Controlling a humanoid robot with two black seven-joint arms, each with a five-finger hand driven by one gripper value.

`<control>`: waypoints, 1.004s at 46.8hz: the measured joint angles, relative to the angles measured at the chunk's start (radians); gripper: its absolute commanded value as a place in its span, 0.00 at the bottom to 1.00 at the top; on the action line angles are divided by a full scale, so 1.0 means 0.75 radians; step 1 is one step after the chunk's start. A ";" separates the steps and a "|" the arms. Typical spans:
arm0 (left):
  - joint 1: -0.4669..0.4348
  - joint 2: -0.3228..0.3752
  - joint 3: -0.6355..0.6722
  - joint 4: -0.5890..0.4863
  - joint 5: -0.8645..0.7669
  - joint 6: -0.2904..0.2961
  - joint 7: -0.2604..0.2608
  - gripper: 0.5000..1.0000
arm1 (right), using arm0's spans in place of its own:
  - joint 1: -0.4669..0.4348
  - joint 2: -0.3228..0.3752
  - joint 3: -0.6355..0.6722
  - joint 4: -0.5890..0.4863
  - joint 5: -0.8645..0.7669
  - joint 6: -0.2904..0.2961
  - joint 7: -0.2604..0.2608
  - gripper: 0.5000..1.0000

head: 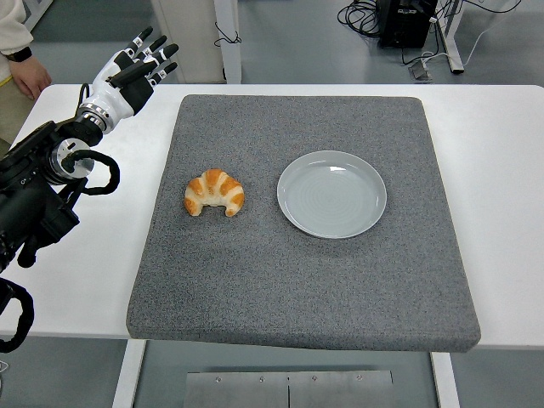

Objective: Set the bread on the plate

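Note:
A golden croissant (214, 193) lies on the grey mat (306, 280), left of centre. An empty light grey plate (331, 194) sits on the mat just right of the croissant, a small gap between them. My left hand (136, 70) is raised over the table's far left part, well up and left of the croissant, its fingers spread and holding nothing. The right arm is out of view.
The grey mat covers most of the white table (501, 170). A person's hand and sleeve (25, 72) show at the top left edge, close behind my left hand. Cables and a black box (406, 21) lie on the floor beyond the table.

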 measured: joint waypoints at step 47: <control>-0.022 0.047 0.010 -0.075 0.009 0.011 -0.033 0.94 | 0.000 0.000 0.000 0.000 0.000 0.000 0.000 1.00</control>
